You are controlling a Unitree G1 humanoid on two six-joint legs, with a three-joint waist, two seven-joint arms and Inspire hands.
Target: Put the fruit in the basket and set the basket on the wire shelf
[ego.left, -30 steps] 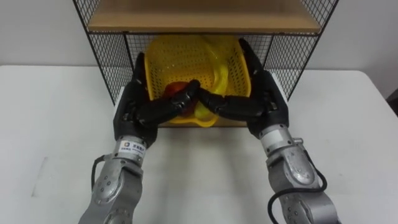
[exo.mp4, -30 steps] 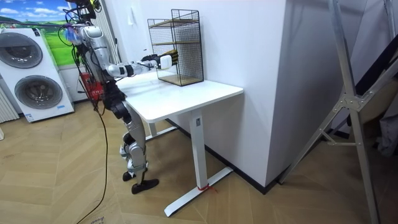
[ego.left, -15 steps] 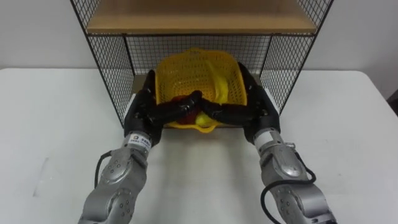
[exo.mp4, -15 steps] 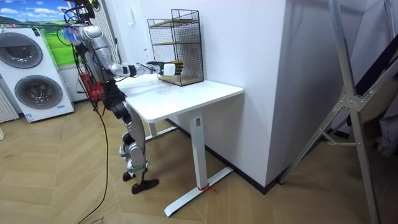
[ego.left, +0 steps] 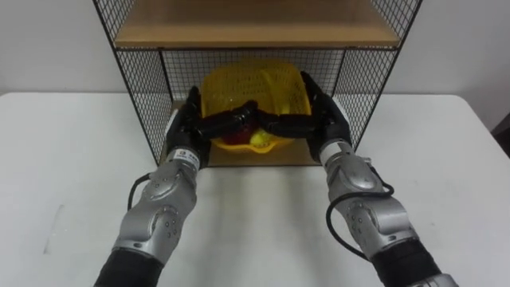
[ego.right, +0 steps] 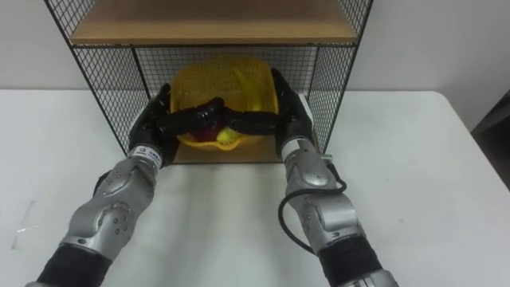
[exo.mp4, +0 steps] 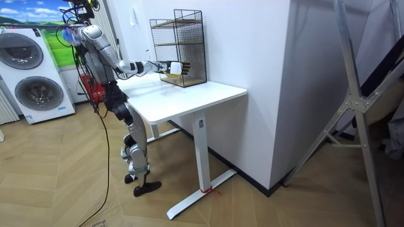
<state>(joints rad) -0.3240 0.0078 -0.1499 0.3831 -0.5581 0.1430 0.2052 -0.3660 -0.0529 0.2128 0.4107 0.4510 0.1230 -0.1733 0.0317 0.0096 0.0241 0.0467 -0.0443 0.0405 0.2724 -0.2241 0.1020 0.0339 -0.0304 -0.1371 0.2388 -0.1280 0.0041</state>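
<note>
My left hand [ego.left: 190, 127] and right hand [ego.left: 323, 121] clasp the basket [ego.left: 255, 84], fruit [ego.left: 256, 141] inside. It now sits farther back in the wire shelf [ego.left: 143, 80], within its lower bay. Only the release seems left.

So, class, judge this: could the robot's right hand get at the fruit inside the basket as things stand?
Probably not: the right hand is busy, held open against the basket's side, and the wooden board close above leaves little room to reach in to the fruit.
</note>
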